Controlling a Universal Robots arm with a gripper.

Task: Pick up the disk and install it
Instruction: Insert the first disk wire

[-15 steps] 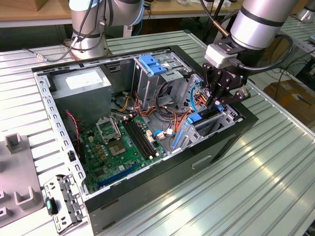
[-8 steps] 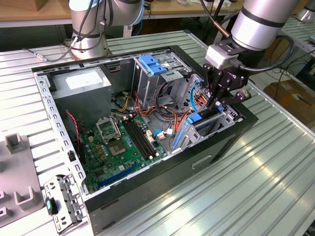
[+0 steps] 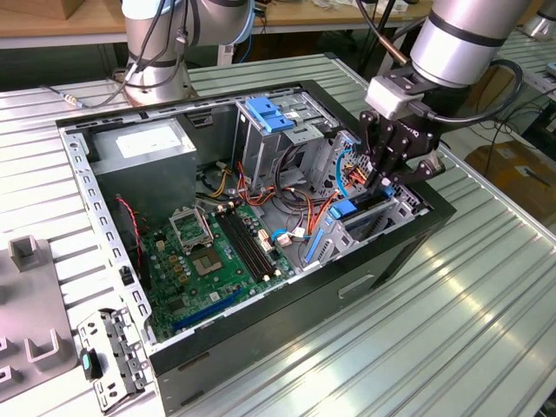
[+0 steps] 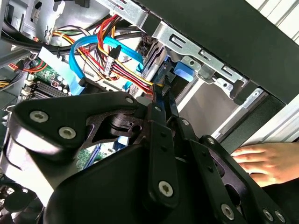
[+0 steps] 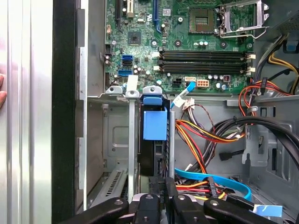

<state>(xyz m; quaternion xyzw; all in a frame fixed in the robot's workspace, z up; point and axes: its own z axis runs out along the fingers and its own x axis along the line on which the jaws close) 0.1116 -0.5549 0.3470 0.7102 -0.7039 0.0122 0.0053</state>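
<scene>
An open black computer case [image 3: 261, 347] lies on its side on the ribbed metal table [image 3: 469, 330], taking up the middle of the exterior view. Its green motherboard [image 3: 217, 261] sits at lower centre of that view, with the grey power supply box [image 3: 143, 152] at upper left and a bundle of red, orange and yellow cables [image 3: 300, 195] in the middle. The arm [image 3: 469, 35] comes down from the upper right corner. Its gripper [image 3: 388, 178] is lowered into the drive bay on the exterior view's right side of the case.

The disk [image 5: 154, 140] stands on edge in the metal drive cage [image 5: 117, 140], at the centre of the first wrist view, its blue plastic rail [image 5: 154, 125] facing up. The black fingers [image 5: 164, 186] are drawn close together, meeting at the disk's near edge; they seem to pinch it, though the contact itself is hard to make out. A person's hand [image 4: 261, 161] rests outside the case, at the right edge of the second wrist view.
</scene>
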